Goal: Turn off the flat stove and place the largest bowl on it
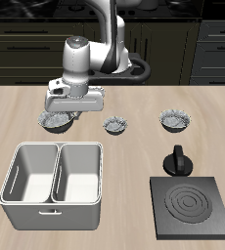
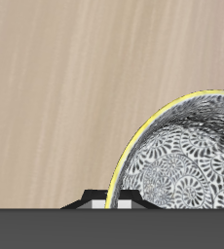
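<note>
gripper [image 1: 66, 112] over largest bowl [image 1: 56, 121], jaw state can't tell | bowl behind grey tub [image 1: 52, 181], well apart from flat stove [image 1: 192, 208], coils dark | likely light, rigid, slick; pinch smooth rim

No readable text, labels, brands, numbers or signs on anything.
</note>
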